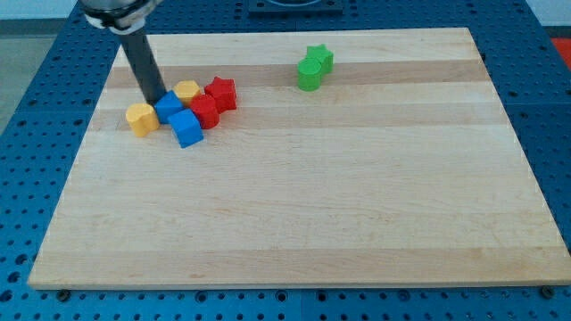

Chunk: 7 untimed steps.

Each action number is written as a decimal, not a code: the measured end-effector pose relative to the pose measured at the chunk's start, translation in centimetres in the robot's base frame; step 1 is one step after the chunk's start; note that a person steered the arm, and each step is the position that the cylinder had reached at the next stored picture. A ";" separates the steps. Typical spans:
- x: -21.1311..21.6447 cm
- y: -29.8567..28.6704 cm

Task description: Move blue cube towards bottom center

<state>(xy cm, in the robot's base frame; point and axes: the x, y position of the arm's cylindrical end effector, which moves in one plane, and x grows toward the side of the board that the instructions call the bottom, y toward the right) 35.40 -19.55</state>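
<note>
A blue cube (187,128) lies at the view's upper left, at the lower edge of a tight cluster of blocks. Above it, to its left, sits a second blue block (169,107). My tip (157,101) rests just above and left of that second blue block, touching or nearly touching it, with the dark rod rising to the view's top left. A yellow block (141,118) is at the cluster's left, another yellow block (186,90) at its top. A red block (205,111) touches the blue cube's upper right. A red star (220,94) lies beyond it.
Two green blocks (313,67) sit together near the view's top centre. The wooden board (303,223) lies on a blue perforated table (27,178), whose surface borders it on all sides.
</note>
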 end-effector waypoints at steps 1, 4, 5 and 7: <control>0.2 2.1; 9.9 3.5; 12.1 5.1; 15.9 10.8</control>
